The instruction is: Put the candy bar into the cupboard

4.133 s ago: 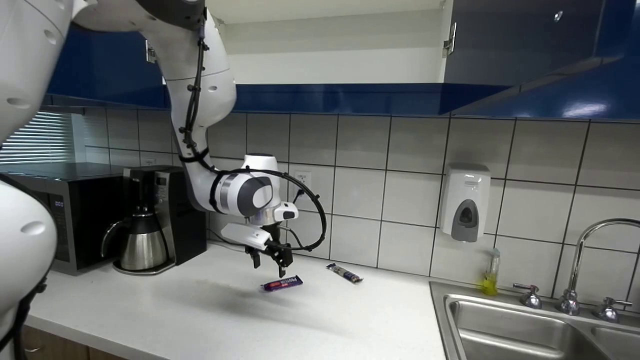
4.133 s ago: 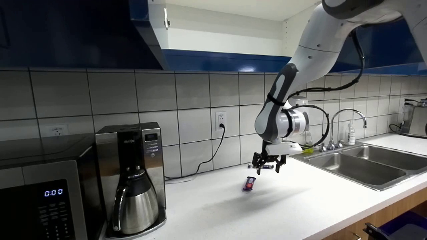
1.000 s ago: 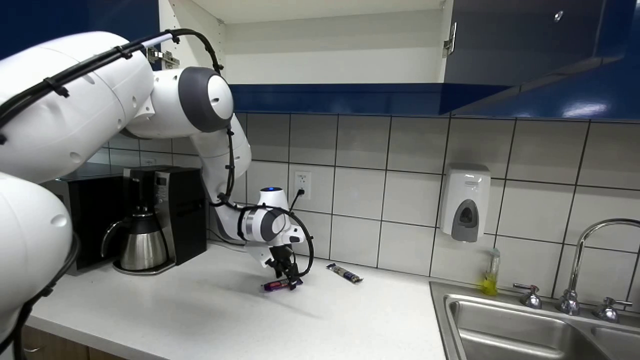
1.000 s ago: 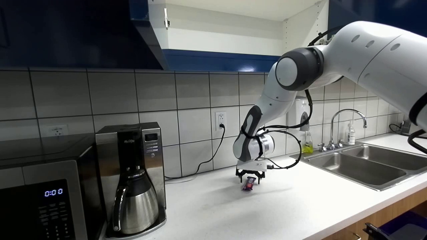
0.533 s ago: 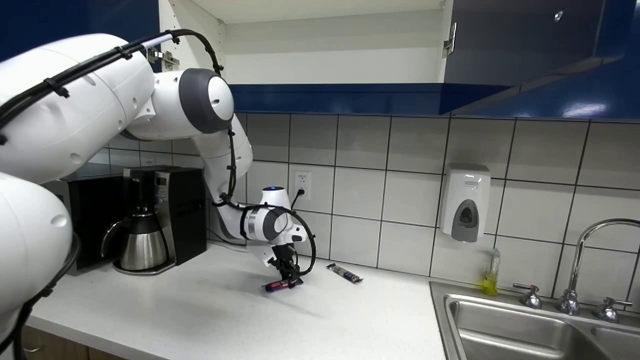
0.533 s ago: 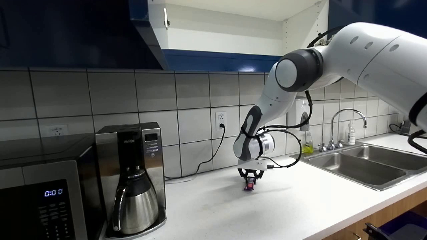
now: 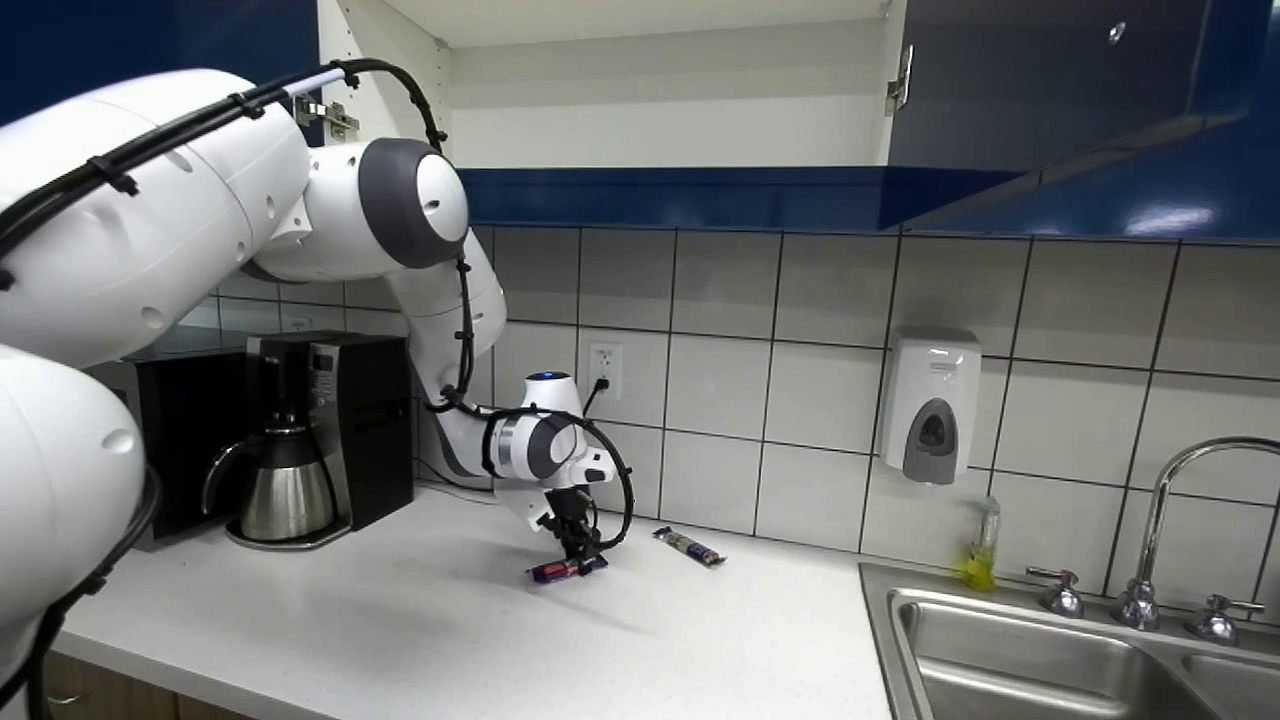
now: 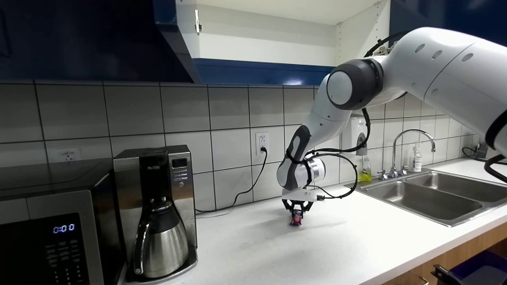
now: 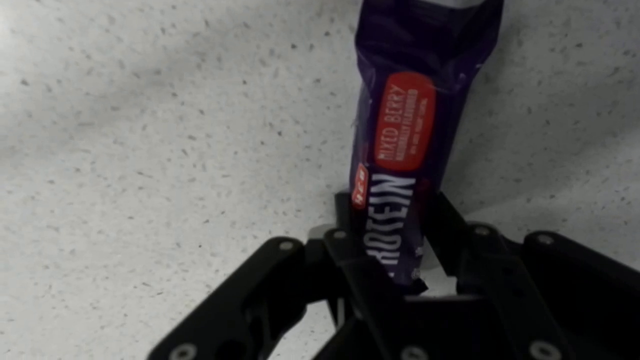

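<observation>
The candy bar [image 9: 405, 120], dark purple with red labels, runs lengthwise between my gripper's fingers in the wrist view. My gripper [image 9: 392, 207] is shut on its sides near one end, with a finger touching each long edge. In both exterior views the gripper [image 8: 297, 213] points down, and the bar [image 7: 550, 572] is at counter level; whether it touches the surface I cannot tell. Above the counter, the cupboard [image 7: 680, 195] has glossy dark blue fronts and stands open, its white interior [image 8: 265, 45] showing.
A second, dark bar [image 7: 690, 547] lies by the tiled wall. A coffee maker [image 8: 158, 213] and microwave [image 8: 51, 237] stand at one end, the sink [image 7: 1010, 640] at the other. A soap dispenser [image 7: 932, 405] hangs on the wall; an open cupboard door [image 7: 1040, 90] juts out.
The gripper came down from above the bar within the last few seconds. Within the last second its fingers closed from wide apart onto the bar, which turned slightly; the arm barely moved.
</observation>
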Robot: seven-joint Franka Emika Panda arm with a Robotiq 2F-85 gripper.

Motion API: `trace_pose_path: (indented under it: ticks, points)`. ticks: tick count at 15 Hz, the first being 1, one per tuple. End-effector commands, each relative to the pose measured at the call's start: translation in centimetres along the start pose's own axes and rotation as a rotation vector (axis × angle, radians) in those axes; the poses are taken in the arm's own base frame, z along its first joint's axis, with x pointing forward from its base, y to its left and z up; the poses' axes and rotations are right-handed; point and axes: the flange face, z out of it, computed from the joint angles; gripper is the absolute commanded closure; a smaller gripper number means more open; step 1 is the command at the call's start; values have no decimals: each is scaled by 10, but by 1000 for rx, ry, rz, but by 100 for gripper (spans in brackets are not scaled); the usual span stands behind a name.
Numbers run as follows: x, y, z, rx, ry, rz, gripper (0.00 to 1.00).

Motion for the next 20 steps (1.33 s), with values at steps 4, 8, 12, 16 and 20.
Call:
trace_pose_path:
  ticks: [4, 8, 12, 16, 20]
  points:
    - [1, 5, -9, 9, -19, -85, 85]
    - [-2, 5, -16, 35, -21, -224, 85]
    - [-2, 8, -28, 51, -21, -336, 85]
    - [1, 11, -52, 74, -11, -422, 85]
    - [3, 14, -78, 94, 2, -497, 85]
